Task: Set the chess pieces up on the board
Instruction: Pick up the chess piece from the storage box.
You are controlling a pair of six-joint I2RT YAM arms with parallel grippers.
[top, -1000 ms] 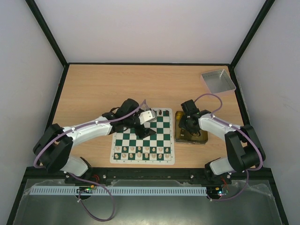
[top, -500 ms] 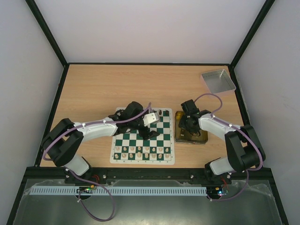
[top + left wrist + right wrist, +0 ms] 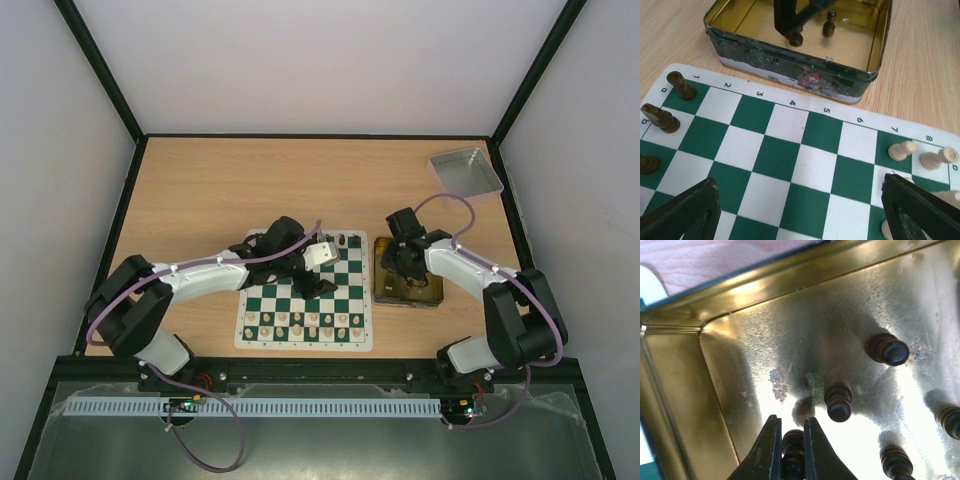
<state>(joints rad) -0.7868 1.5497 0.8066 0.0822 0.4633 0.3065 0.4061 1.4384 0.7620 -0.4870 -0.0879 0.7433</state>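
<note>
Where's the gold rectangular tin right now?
Top view: the gold rectangular tin sits on the wooden table just right of the green-and-white chessboard mat; the right gripper is inside it, shut on a dark brown chess piece.

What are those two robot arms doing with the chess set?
The right gripper is down inside the gold tin, pinching one dark chess piece. The left gripper hangs open over the board. A few dark pieces already stand at one end; more wait in the tin.
</note>
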